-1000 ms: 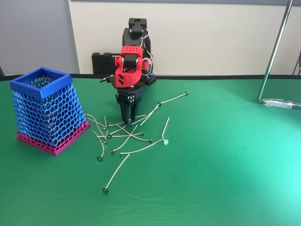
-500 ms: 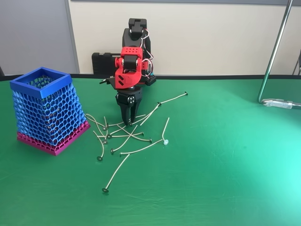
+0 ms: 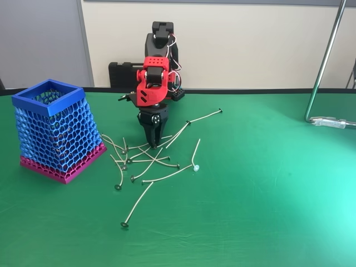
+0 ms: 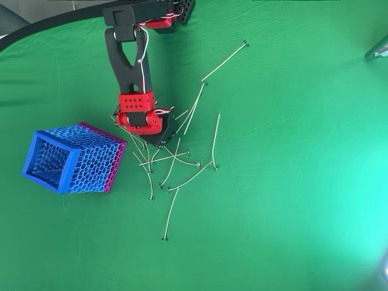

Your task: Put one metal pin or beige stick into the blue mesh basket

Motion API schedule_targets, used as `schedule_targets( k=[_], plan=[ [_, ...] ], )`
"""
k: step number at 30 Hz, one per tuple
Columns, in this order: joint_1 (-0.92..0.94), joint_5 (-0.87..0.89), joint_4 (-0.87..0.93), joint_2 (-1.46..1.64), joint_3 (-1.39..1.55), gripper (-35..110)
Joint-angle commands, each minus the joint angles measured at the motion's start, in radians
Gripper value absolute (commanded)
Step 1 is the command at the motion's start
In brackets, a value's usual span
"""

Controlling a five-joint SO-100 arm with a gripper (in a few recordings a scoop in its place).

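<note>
I have the claw down in the tangle of sticks on the bench, jaws nearly together; whether one stick is pinched I cannot tell. Next I lift and swing to the blue mesh basket, well to my right.

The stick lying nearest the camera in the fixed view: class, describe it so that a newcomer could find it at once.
Start at the blue basket on the green table, then look right to the tangle of sticks below the gripper. The stick lies in front of that tangle, slanting, its round head nearest the camera, crossing no other stick.
</note>
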Motion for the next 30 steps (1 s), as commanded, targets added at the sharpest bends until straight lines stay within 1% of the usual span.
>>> schedule_targets(
  k=[1, 7, 15, 30],
  plan=[
    [0.008, -0.002, -0.005, 0.015, 0.002, 9],
    [0.008, -0.003, -0.006, 0.017, 0.005, 8],
    [0.009, -0.006, -0.006, 0.02, 0.002, 1],
    [0.015, 0.012, 0.069, 0.051, -0.034, 1]
  ],
)
